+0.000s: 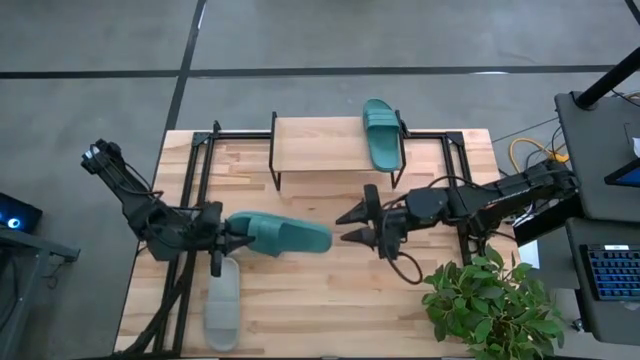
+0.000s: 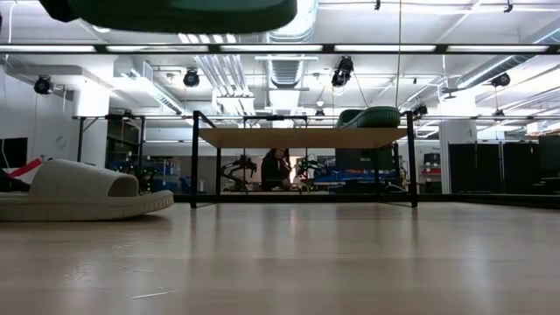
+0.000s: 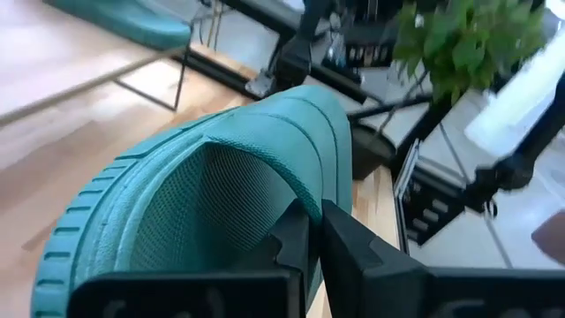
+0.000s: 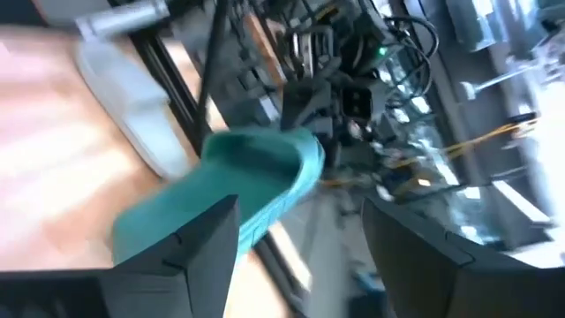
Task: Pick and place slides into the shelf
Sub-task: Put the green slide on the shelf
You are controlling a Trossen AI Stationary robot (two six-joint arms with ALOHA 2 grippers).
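Observation:
A teal slide [image 1: 285, 235] hangs above the table's middle, my left gripper [image 1: 235, 240] shut on its left end; the low view shows its sole [image 2: 175, 13] high up. My right gripper [image 1: 350, 227] stands open just right of the slide's free end, apart from it; its wrist view shows the slide [image 4: 238, 185] ahead of the spread fingers. A second teal slide [image 1: 381, 133] lies on the right end of the shelf [image 1: 320, 150], overhanging its far edge. A grey slide [image 1: 223, 305] lies sole down on the table at the near left. My left gripper pinches the edge of the slide's wide strap [image 3: 296, 190] between its two shut fingers, at the end nearest the left arm. The fingers come roughly level from the table's left, along the slide. The slide is lifted clear and sticks out toward the right.
Black frame rails [image 1: 190, 200] run along the table's left side, and more stand by the shelf at the right [image 1: 455, 150]. A potted plant [image 1: 490, 305] stands at the near right corner. Bare wood lies in front of the shelf [image 2: 302, 137].

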